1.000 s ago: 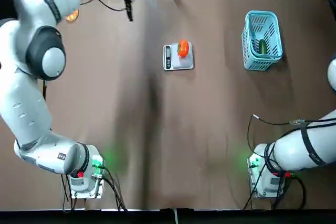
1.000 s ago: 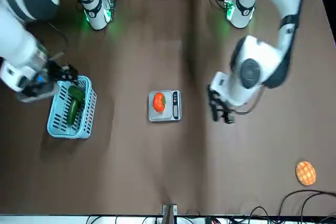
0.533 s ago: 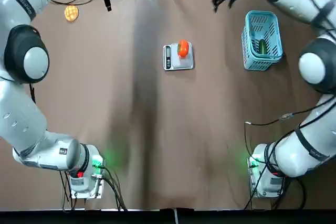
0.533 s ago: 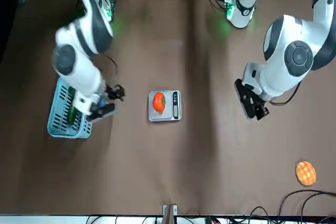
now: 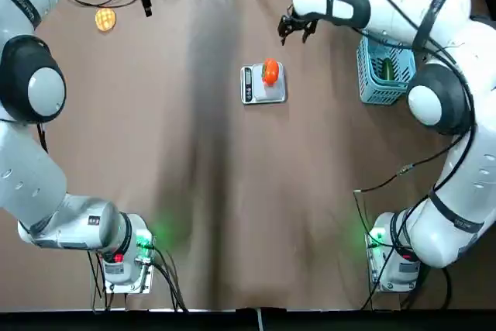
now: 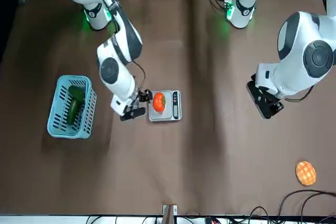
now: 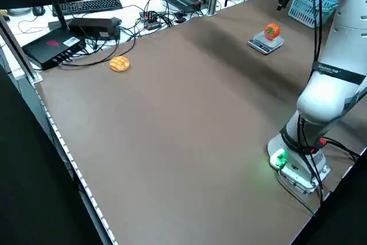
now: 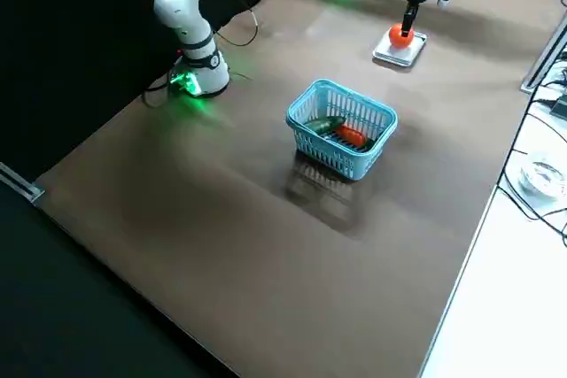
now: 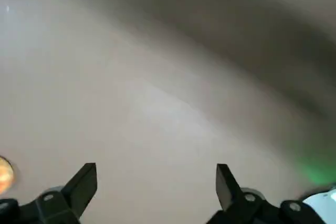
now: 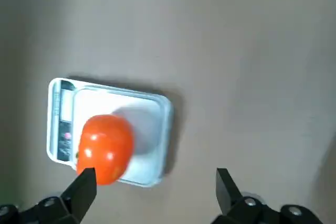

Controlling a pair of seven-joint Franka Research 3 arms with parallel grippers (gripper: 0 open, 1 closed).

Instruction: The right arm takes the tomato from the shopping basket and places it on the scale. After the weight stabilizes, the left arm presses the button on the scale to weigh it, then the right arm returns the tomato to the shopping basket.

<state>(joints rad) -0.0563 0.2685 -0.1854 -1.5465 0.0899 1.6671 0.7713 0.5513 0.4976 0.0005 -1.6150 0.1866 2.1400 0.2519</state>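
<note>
Brown and smooth, the bench (image 5: pixel 232 191) has no raised edge where it nears the cables, so a round thing that got loose could roll a good way. The orange-red, rounded tomato (image 10: pixel 105 148) sits on the silver square plate of the small flat scale (image 10: pixel 144 169), toward the side with the dark control strip (image 10: pixel 65 120). The right tool (image 10: pixel 156 195) is spread wide, gripping nothing, above and to one side of the scale. Judging by the tomato's place, the step in hand looks to be fetching it back. Coming down from here without first centring over the fruit, one finger could land on its top or knock it off the plate; closing off-centre could squirt it sideways, and reaching too low could scrape or shove the scale. A timid squeeze on that slick skin risks a drop on the way to the light-blue plastic lattice basket (image 6: pixel 86 129), where a green vegetable (image 6: pixel 74 105) already takes up room and could make the tomato bounce. The left tool (image 9: pixel 156 195), also spread and holding nothing, hangs well apart on the robot's left; were it sent in to press now, the two arms could collide.
</note>
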